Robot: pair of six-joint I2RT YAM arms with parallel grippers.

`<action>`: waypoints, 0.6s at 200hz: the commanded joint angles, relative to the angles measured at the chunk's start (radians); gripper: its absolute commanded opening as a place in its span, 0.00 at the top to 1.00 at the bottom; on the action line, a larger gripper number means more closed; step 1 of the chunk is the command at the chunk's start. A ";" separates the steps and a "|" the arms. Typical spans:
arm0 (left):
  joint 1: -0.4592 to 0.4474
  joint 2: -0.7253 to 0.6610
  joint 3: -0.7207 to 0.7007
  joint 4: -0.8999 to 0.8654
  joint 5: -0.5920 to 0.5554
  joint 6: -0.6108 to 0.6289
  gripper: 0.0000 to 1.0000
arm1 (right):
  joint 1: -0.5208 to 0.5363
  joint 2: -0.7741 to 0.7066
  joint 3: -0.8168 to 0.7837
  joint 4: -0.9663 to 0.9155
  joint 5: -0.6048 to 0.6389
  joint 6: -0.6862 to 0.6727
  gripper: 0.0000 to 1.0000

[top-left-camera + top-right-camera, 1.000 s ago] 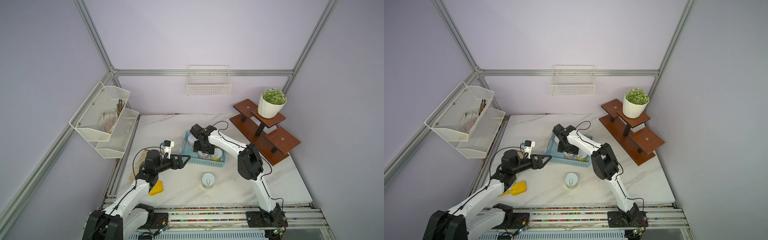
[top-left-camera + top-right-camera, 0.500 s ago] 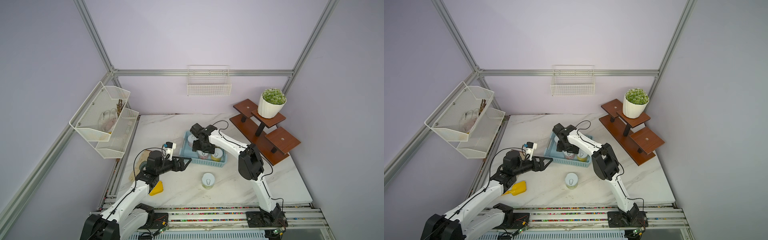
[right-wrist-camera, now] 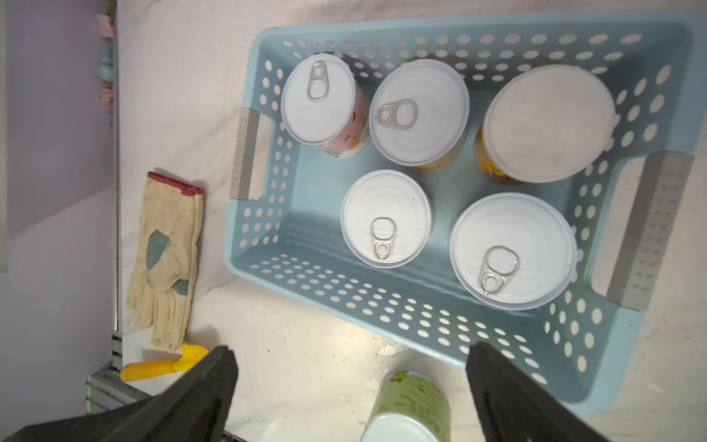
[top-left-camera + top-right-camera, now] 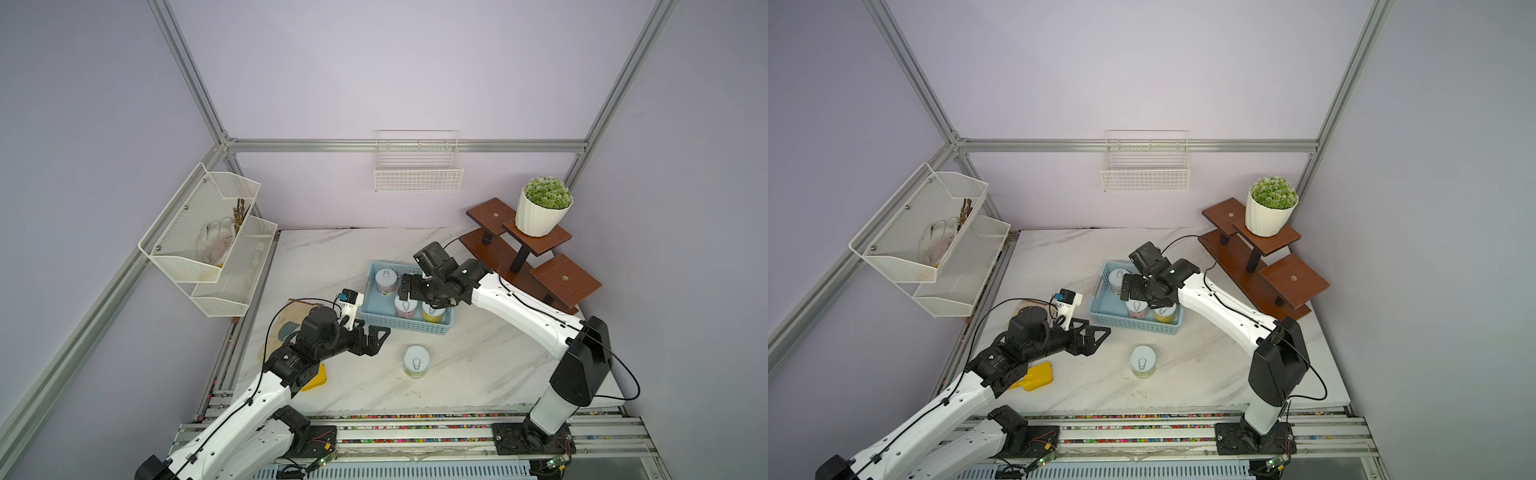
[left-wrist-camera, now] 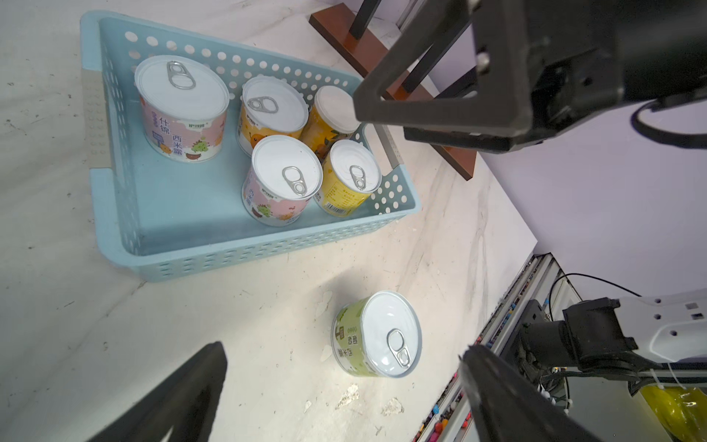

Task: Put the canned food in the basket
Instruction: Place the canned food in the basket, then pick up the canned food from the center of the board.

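Note:
The light blue perforated basket (image 4: 405, 328) (image 4: 1133, 326) (image 3: 382, 302) stands mid-table with several cans of the canned food upright inside. One of them has a plain whitish top (image 3: 549, 122), another a pink label (image 5: 180, 114). A green-labelled can (image 4: 416, 361) (image 4: 1142, 362) (image 5: 377, 335) (image 3: 411, 405) stands alone on the marble in front of the basket. My right gripper (image 4: 409, 291) (image 3: 352, 354) hovers over the basket, open and empty. My left gripper (image 4: 380, 338) (image 5: 344, 363) is open to the left of the lone can, holding nothing.
A tan work glove (image 3: 166, 260) and a yellow scoop (image 4: 313, 376) lie by the table's left edge. A stepped wooden stand (image 4: 536, 266) carries a potted plant (image 4: 542, 208) at the back right. White mesh racks (image 4: 208, 241) and a wire basket (image 4: 417, 166) hang on the walls.
The right gripper's jaws have spread wide above the basket. The left gripper has shifted a little toward the front and the lone green can.

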 commanded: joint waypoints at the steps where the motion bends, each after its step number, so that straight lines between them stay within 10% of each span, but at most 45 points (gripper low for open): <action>1: -0.048 0.003 0.052 -0.067 -0.085 0.024 0.00 | -0.001 -0.107 -0.128 0.129 -0.028 -0.069 0.00; 120: -0.380 0.312 0.240 -0.181 -0.371 -0.059 0.00 | -0.030 -0.783 -0.722 0.354 0.059 -0.192 0.02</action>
